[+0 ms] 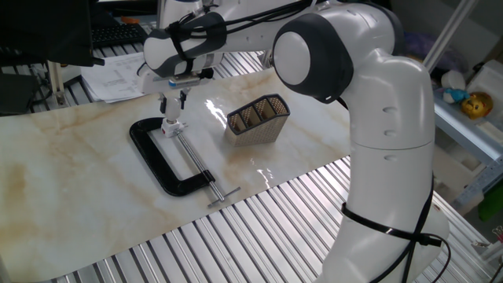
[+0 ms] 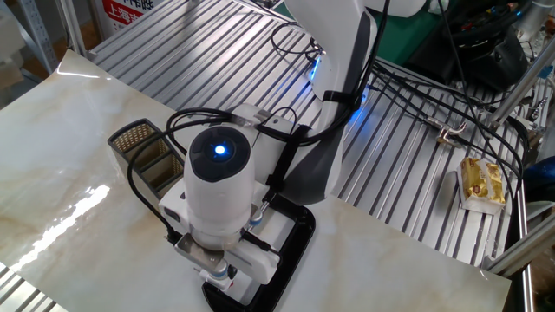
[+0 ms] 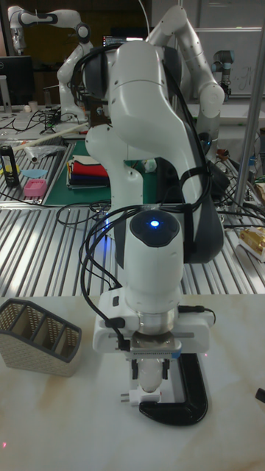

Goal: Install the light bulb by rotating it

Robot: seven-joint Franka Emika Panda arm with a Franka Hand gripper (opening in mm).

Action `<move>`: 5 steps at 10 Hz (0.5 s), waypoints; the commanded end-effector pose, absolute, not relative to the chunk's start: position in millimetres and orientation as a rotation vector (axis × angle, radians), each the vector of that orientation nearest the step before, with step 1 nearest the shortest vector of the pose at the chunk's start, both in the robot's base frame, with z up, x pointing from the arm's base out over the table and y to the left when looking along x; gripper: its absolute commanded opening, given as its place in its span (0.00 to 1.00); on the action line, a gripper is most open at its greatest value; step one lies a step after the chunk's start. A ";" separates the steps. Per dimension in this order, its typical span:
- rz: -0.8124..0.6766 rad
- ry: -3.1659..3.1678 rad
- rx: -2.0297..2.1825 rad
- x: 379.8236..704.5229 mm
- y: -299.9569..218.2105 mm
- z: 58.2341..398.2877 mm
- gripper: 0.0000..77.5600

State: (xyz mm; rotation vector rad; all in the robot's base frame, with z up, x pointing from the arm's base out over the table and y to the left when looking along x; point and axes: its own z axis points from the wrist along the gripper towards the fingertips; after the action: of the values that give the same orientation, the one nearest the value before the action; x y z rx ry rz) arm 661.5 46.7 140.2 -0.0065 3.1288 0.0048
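Light bulb (image 3: 151, 377) gripped by end effector (image 1: 173, 101), arm pointing straight down.

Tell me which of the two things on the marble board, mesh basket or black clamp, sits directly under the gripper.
The black C-clamp: the gripper hangs over its far end, while the mesh basket stands off to the side.

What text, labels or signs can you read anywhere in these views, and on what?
Red sign, top edge of the other fixed view behind the table: white characters, cut off, with "上海" readable.
Printed papers at the table's far edge in one fixed view: print too small to read.
Gold packet on the slatted surface: no wording legible.
Monitor in the tall fixed view's background: content unreadable.
Robot arm, black clamp, mesh basket: no readable markings.
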 end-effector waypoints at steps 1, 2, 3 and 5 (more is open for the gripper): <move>0.002 3.148 0.126 654.2 45.0 127.6 0.01; 0.001 3.146 0.147 653.8 45.0 127.3 0.01; 0.001 3.145 0.160 653.7 45.0 127.1 0.01; 0.002 3.141 0.220 653.2 44.9 126.5 0.01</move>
State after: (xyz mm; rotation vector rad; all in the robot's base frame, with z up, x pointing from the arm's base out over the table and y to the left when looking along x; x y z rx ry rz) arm 660.8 46.4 139.3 0.1462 3.1224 0.0053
